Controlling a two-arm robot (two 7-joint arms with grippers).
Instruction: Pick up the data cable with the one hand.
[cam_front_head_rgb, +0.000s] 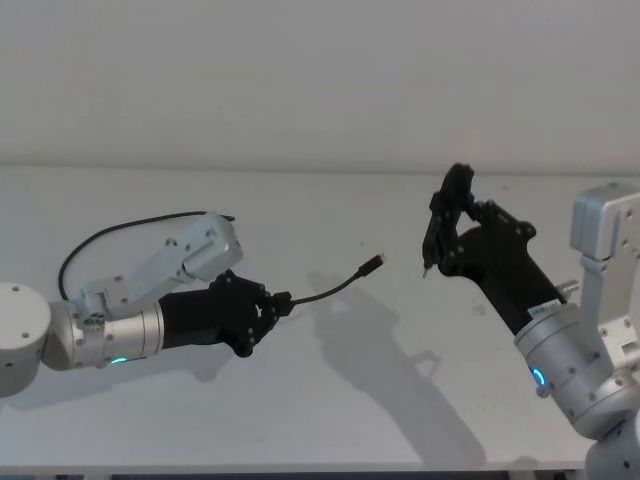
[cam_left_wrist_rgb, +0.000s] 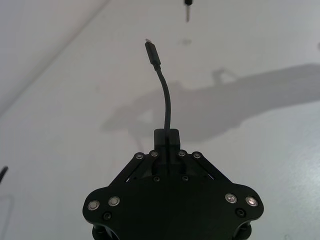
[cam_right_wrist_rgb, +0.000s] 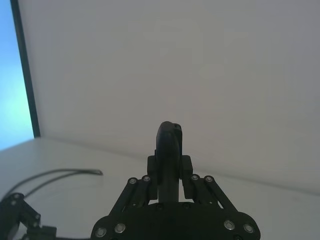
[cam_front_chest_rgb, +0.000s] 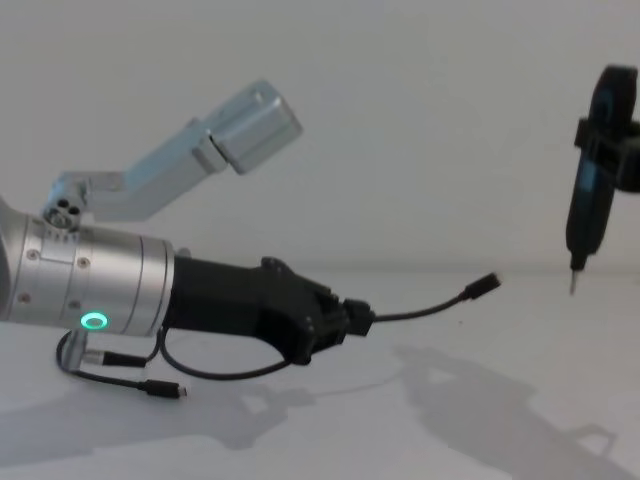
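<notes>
The left gripper (cam_front_head_rgb: 285, 300) was clenched on the cable (cam_front_head_rgb: 335, 288), which arched from its fingers above the table (cam_front_head_rgb: 330, 400), its plug (cam_front_head_rgb: 374, 263) free in the air, pointing toward the pen tool (cam_front_head_rgb: 455, 190) clamped tip-down in the right gripper (cam_front_head_rgb: 448, 235) beyond.

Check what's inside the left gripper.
The black angular left gripper is shut on the thin black data cable; its silver-tipped plug pokes out ahead, above the white table. The pinched stretch is hidden by the gripper. The right gripper holds a black pen-like tool.

Data cable (cam_left_wrist_rgb: 167, 102) in left end effector's (cam_left_wrist_rgb: 167, 137) grip
</notes>
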